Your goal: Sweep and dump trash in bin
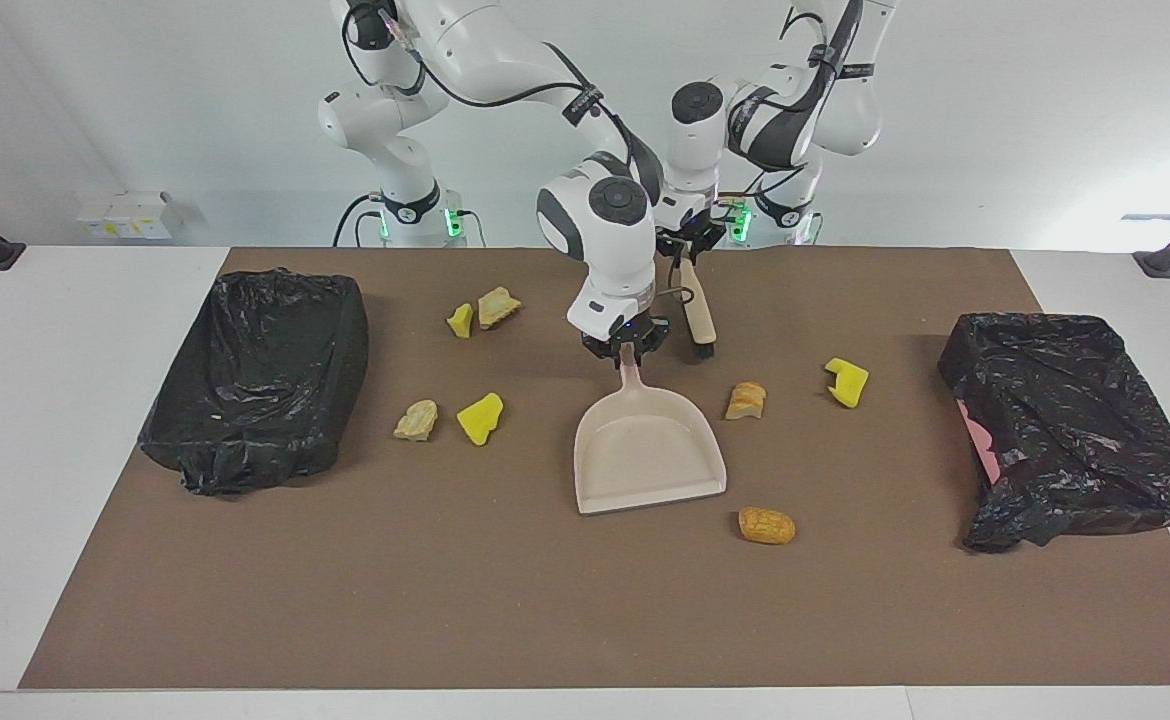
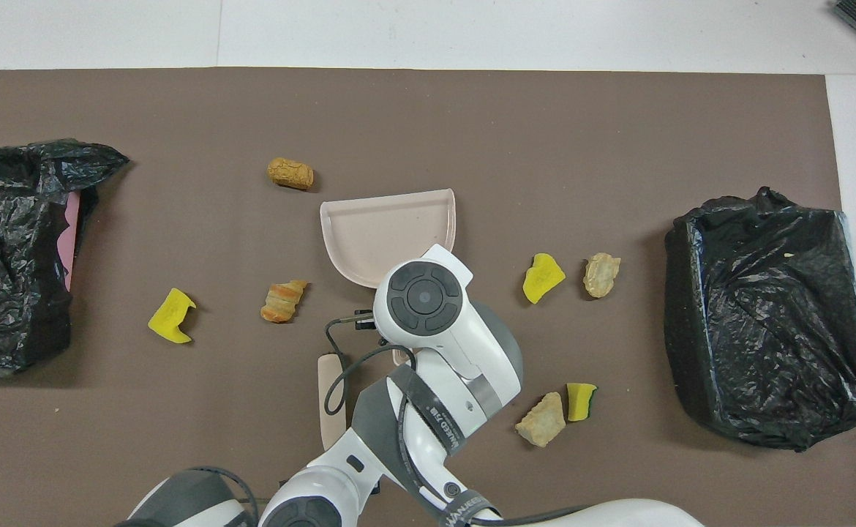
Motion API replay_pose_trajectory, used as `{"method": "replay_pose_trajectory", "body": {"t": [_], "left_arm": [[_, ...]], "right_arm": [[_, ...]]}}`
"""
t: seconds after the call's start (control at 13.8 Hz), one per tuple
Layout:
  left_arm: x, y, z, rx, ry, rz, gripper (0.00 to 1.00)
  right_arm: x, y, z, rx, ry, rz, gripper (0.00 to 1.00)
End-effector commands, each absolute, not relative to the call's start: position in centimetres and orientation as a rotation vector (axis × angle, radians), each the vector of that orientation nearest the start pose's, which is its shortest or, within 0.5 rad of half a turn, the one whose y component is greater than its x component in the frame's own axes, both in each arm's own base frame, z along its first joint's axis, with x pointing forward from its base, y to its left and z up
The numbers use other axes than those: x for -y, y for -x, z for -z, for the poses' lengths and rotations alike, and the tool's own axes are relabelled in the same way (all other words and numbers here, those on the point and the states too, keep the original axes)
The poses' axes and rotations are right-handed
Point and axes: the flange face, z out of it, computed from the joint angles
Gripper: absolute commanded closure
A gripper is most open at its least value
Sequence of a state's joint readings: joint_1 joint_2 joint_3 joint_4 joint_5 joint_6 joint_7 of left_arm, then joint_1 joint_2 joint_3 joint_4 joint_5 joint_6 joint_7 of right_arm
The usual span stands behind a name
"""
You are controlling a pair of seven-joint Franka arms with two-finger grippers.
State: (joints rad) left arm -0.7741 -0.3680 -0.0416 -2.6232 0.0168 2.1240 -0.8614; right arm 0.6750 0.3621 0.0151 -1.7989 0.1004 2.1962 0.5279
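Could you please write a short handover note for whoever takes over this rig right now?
Right gripper: shut on the beige plastic dustpan by its handle, mid-table.
Left gripper: shut on a wooden-handled brush, beside the dustpan's handle.
Trash: seven yellow sponge and tan bread scraps lie loose on the brown mat.
Bins: two black-bagged bins, one at each end.
Done: tools gripped. Left: sweep everything, dump.

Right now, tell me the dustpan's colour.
Pale beige-pink, clearest in the facing view: dustpan.
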Motion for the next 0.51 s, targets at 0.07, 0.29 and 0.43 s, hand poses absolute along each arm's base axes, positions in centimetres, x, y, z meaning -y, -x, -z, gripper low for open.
{"method": "replay_pose_trajectory", "body": {"t": [0.07, 0.29, 0.43], "left_arm": [[24.0, -30.3, -37.8, 0.211, 2.989, -0.052, 1.00], [19.3, -34.7, -39.8, 0.342, 2.957, -0.005, 1.00], [15.4, -36.9, -39.6, 0.329, 2.940, -0.005, 1.00]], "right_arm": [[-39.7, -49.9, -36.8, 0.286, 3.030, -0.051, 1.00], [-37.0, -51.4, -37.4, 0.513, 3.010, -0.082, 1.00], [-35.1, -52.7, -37.6, 0.737, 2.961, -0.087, 1.00]]}}
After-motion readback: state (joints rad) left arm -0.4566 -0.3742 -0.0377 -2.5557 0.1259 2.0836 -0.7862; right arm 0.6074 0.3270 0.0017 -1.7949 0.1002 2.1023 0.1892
